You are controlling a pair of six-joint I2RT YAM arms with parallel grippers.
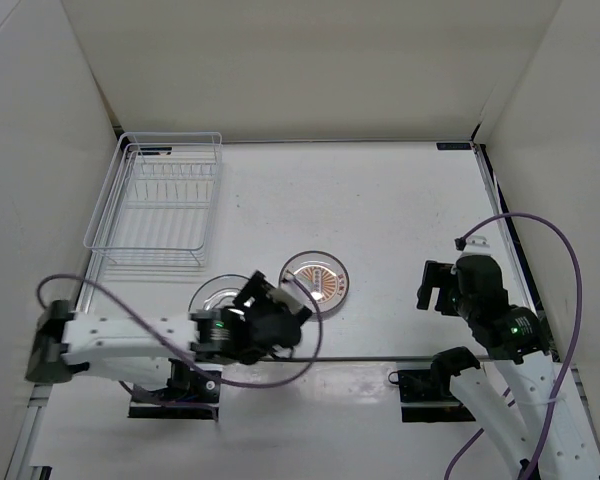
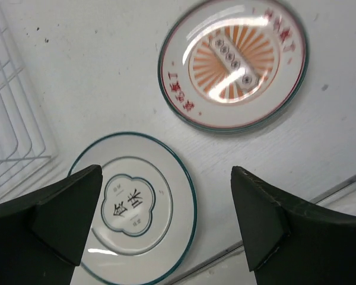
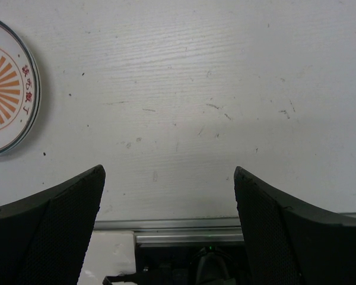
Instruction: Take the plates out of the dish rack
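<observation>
White worktop (image 1: pixel 380 200), boxed by pale walls (image 1: pixel 310 60). dish rack (image 1: pixel 160 205) in far-left corner, nothing visible between the tines from above. Two out and lying flat near the arm bases: sunburst plate (image 2: pixel 232 64) and grey-white plate (image 2: pixel 133 208), just beside each other, not touching. Third plate: not seen in any view.

Risks, as judged:
- left pincer (image 2: pixel 166 172) spread wide, gripping nothing, hanging directly over grey-white plate. Risk of clipping the rim if lowered or swung sideways, then skidding it into sunburst plate.
- grey-white plate close to the metal strip (image 1: pixel 380 359) along the near edge. Little margin if nudged that way.
- Risk of calling it done early with one plate unaccounted for. Worth checking the rack again.

Pose: left arm (image 1: pixel 120 340) stretched low from its base toward centre, wrist tilted well off straight down. right arm (image 1: pixel 500 330) folded at the right side, right pincer (image 3: pixel 169 172) also wide open and empty, over bare worktop, well apart from both plates.
</observation>
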